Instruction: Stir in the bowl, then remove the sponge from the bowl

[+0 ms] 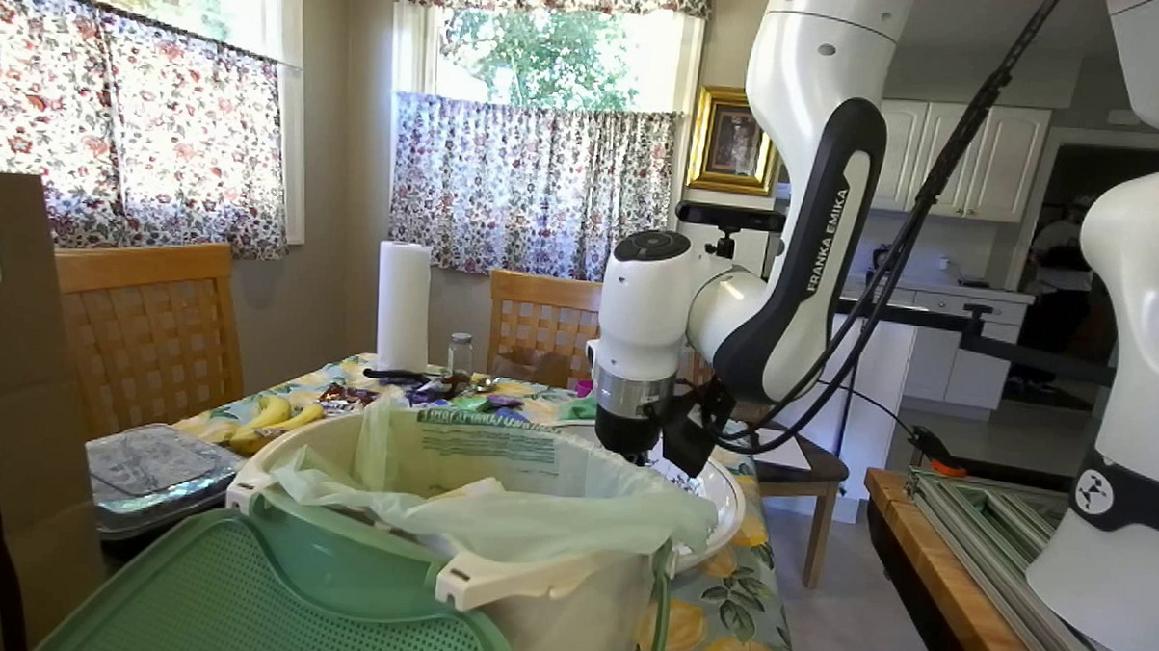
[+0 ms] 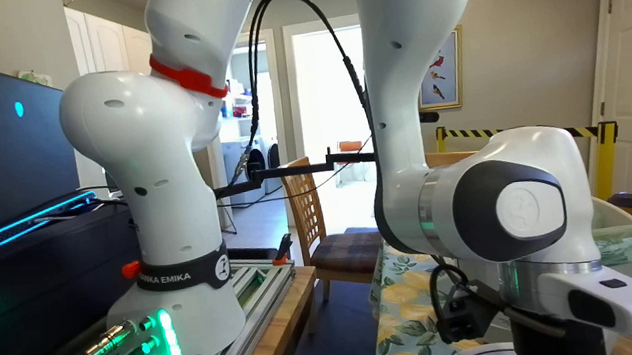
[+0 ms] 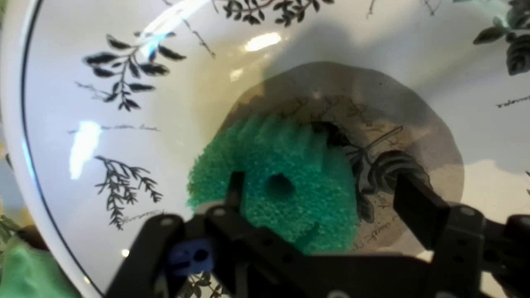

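The gripper (image 3: 321, 188) stands with jaws wide apart, holding nothing. In the wrist view, the sponge (image 3: 273, 161) lies in the bowl (image 3: 190, 107), toward 9 o'clock from the jaw midpoint.

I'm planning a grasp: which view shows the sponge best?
The wrist view: it looks down on the sponge in the bowl, though the hand hides some. Both exterior views show only part of the bowl, no sponge.

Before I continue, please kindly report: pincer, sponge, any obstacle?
Pincer open, aimed into bowl. Green sponge in bowl, not gripped. Lined bin hides part of bowl in an exterior view.
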You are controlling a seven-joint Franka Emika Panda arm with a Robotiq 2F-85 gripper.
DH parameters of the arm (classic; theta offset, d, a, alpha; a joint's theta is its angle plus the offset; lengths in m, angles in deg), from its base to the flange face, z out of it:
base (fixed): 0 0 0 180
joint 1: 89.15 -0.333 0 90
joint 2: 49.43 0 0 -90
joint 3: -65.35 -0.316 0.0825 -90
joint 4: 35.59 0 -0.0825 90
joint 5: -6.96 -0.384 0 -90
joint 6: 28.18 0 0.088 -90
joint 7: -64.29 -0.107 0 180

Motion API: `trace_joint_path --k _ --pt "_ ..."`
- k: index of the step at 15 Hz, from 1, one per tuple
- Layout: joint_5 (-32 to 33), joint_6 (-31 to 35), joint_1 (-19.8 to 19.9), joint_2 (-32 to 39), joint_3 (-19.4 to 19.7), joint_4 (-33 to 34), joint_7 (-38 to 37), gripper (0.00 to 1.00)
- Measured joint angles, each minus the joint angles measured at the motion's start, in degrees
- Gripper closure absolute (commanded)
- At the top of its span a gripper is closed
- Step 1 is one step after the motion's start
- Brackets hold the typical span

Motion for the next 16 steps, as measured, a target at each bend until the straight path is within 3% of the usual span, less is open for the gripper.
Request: trace_joint_path --k 2,8,16 --pt "0.5 -1.0 -0.8 0.3 0.7 0.8 0.1 0.56" --pt "3.8 -1.0 -4.1 0.7 4.0 1.8 0.0 0.94" --pt "4.5 -0.1 -5.1 1.3 5.0 1.9 0.0 0.96"
